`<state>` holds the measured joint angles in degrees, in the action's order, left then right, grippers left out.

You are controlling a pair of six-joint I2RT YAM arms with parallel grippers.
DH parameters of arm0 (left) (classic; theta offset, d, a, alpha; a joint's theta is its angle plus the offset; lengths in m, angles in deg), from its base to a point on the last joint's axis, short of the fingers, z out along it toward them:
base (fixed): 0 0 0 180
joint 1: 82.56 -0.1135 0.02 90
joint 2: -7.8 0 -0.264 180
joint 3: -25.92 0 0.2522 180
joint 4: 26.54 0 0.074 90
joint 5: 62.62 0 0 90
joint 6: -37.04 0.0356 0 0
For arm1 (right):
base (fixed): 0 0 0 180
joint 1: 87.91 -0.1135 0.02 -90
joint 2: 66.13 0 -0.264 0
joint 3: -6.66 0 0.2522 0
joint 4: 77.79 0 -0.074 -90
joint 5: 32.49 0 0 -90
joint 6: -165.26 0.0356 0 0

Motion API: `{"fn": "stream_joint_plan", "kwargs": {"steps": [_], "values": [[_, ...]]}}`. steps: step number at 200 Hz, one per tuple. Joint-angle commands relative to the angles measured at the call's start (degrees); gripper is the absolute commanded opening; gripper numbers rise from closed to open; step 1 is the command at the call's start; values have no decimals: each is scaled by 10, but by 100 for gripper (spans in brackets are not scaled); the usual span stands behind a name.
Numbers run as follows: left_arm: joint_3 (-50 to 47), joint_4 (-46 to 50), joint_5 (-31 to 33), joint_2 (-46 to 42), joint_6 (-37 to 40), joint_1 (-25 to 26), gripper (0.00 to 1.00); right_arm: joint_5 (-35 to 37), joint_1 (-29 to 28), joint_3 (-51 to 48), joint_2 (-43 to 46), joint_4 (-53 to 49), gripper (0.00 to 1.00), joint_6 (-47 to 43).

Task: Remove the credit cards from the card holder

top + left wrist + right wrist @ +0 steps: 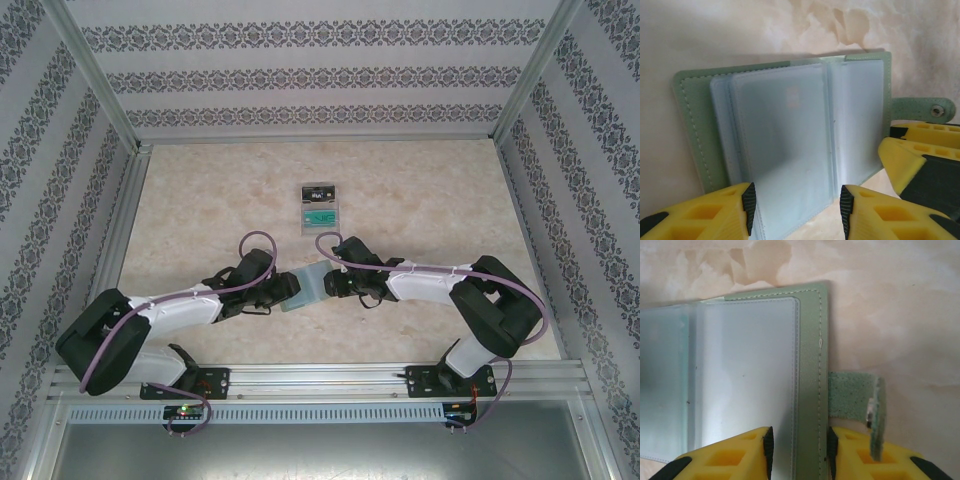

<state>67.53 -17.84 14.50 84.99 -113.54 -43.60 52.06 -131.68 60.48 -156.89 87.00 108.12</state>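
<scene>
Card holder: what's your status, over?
Left pincer and right pincer open, straddling the card holder, spread open. Black credit card and teal credit card out, beyond it. Nothing blocking.

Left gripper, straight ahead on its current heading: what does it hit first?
The card holder: its open pockets lie right between the fingertips of the left gripper. Beyond it sits the right gripper. Whether there is contact yet is unclear.

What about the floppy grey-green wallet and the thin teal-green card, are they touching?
Apart. The top view shows bare table between the sage grey-green bifold card holder and the thin teal-green rectangular card farther back.
</scene>
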Motion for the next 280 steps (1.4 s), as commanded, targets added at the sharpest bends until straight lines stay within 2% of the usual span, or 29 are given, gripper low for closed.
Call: {"fn": "stream_joint_plan", "kwargs": {"steps": [1, 49, 137, 202, 280], "values": [[-3, -22, -2, 15, -11, 6, 50, -3, -8, -5, -2, 5, 37, 5], [-6, -78, -21, 23, -14, 11, 50, -3, -8, -5, -5, 6, 37, 5], [24, -109, -38, 27, 6, 27, 56, -1, -8, -5, -11, 8, 37, 7], [70, -103, -39, 39, 28, 48, 56, 16, 0, -15, 5, 6, 38, 13], [69, -68, -18, 31, 37, 48, 56, 12, 8, -22, 16, 9, 38, 12]]}}
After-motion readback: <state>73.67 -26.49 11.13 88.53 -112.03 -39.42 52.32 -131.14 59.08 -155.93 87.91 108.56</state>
